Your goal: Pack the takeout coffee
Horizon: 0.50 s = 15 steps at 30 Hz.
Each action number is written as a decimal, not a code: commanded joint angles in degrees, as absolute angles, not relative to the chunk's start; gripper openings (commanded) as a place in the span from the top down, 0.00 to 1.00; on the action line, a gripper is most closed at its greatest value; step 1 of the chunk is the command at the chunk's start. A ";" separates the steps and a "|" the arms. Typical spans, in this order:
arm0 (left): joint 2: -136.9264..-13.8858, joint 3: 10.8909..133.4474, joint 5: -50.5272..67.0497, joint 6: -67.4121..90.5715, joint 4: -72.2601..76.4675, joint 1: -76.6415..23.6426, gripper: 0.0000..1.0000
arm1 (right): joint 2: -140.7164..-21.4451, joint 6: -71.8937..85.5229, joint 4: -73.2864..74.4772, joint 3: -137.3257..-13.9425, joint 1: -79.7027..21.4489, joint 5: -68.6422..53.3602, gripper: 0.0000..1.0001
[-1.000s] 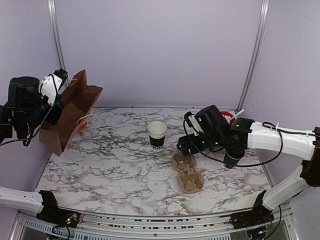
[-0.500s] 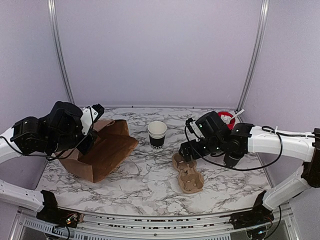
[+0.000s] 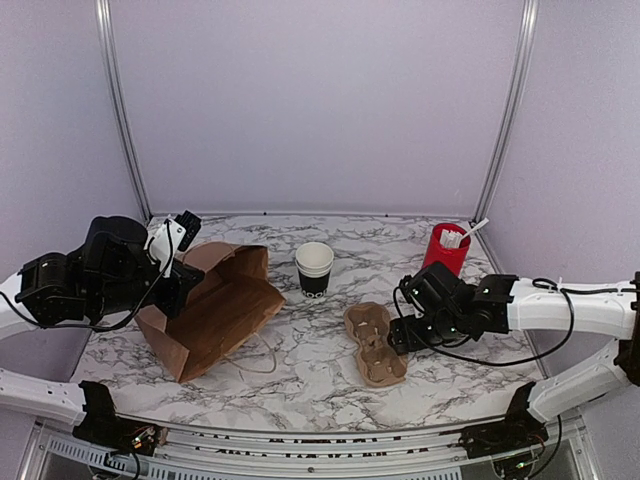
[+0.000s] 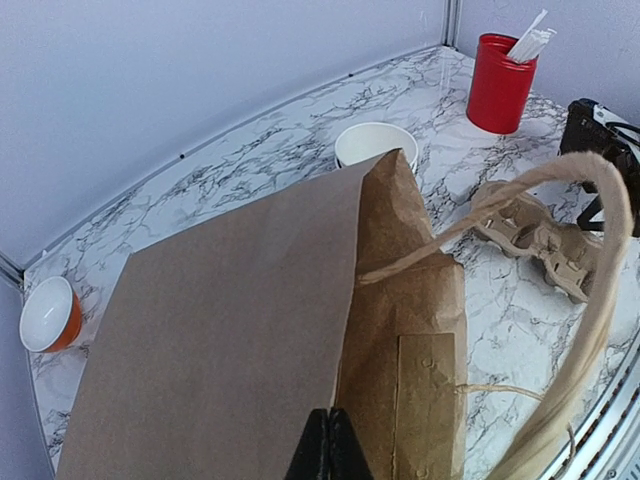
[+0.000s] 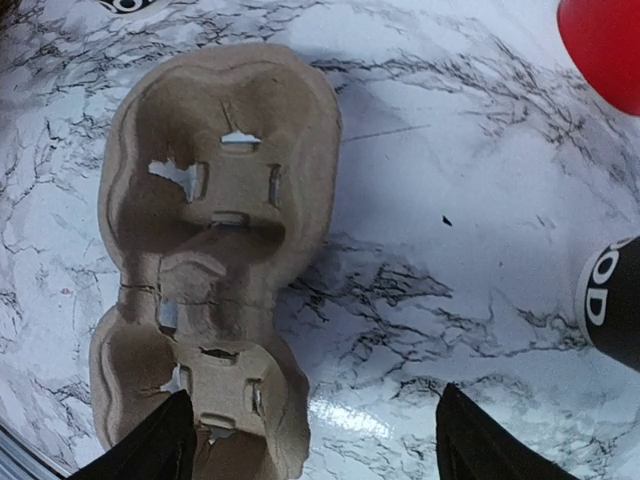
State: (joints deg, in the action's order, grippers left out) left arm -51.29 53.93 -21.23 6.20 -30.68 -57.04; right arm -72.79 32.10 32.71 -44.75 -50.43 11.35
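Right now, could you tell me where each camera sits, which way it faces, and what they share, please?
Top external: high behind the robot, looking down on the marble table; both arms, left gripper on the paper bag, right gripper by the cup carrier.
Left wrist: behind its shut fingers pinching the bag, facing across it toward the red cup.
Right wrist: straight down on the carrier; its open fingertips at bottom.
Shared: carrier and red cup, in all three.

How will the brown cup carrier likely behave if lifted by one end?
The cup carrier looks like thin moulded pulp, so probably light and fairly stiff. Its narrow waist looks torn, so it may bend there. Lying flat, it would likely slide, not tip.
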 commanded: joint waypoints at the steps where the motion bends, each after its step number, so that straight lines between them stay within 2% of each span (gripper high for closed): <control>1: -51.11 53.81 -19.77 7.14 -26.76 -57.22 1.00 | -70.24 37.14 35.59 -42.94 -50.88 12.99 0.24; 6: -51.23 54.93 -21.40 6.77 -26.68 -57.21 1.00 | -70.73 36.82 33.30 -41.18 -51.74 7.92 0.32; 15: -52.18 56.41 -23.34 7.65 -26.64 -57.22 1.00 | -75.61 43.67 26.88 -41.89 -60.82 2.58 0.32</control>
State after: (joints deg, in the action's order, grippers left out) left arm -51.70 54.52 -21.76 6.76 -28.53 -57.06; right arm -73.12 38.94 32.21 -40.32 -56.60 6.50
